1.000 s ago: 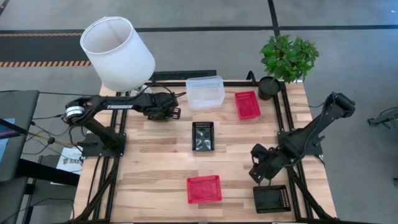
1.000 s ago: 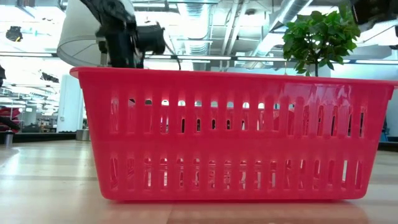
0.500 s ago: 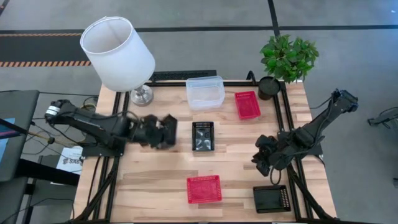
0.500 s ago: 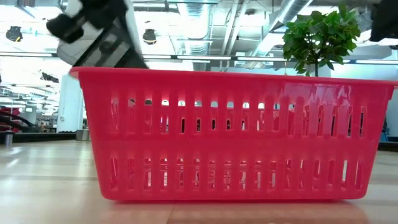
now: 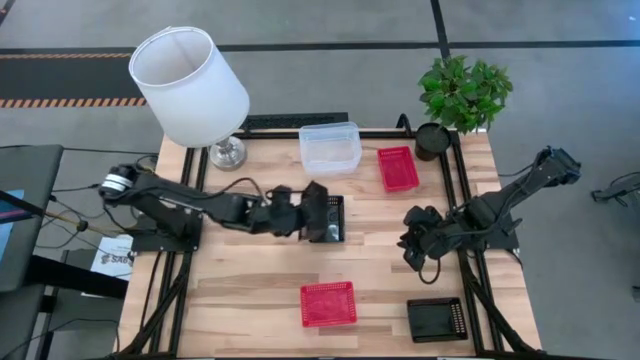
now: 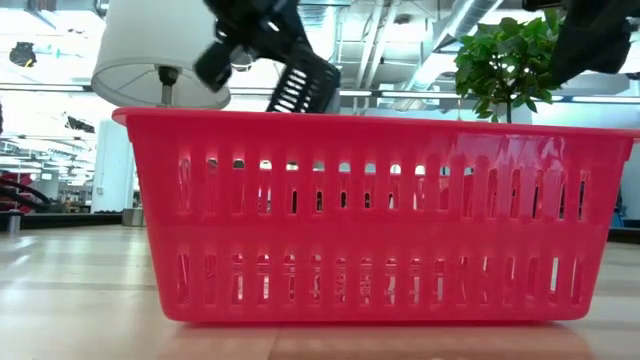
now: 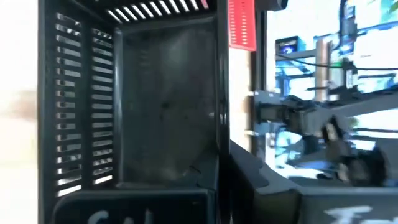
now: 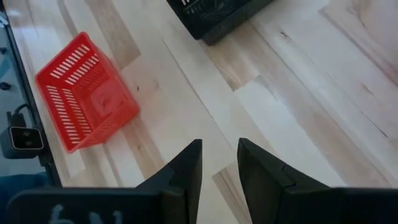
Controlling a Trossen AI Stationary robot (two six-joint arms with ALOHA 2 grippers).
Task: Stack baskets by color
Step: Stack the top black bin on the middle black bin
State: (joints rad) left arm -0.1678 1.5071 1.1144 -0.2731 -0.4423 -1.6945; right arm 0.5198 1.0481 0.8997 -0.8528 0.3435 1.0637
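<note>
We've got the left gripper [image 5: 318, 212] mid-bench, fingers clamped tight on the rim of a black basket above the centre black one; low view shows that basket [image 6: 305, 85] tilted and lifted off the bench [image 5: 250, 280]. Left wrist view looks straight into the black basket [image 7: 143, 106].

Right gripper [image 5: 412, 246] hovers over the bench's right side, empty, fingers [image 8: 189, 165] parted by a narrow gap, nothing between them. Third black basket [image 5: 436, 319] sits at the front right corner, just below that gripper in the high view.

Red basket [image 5: 328, 303] front centre, another red basket [image 5: 398, 168] at the back beside the clear basket [image 5: 330, 148]. Lamp [image 5: 190, 85] back left, plant [image 5: 462, 92] back right.
</note>
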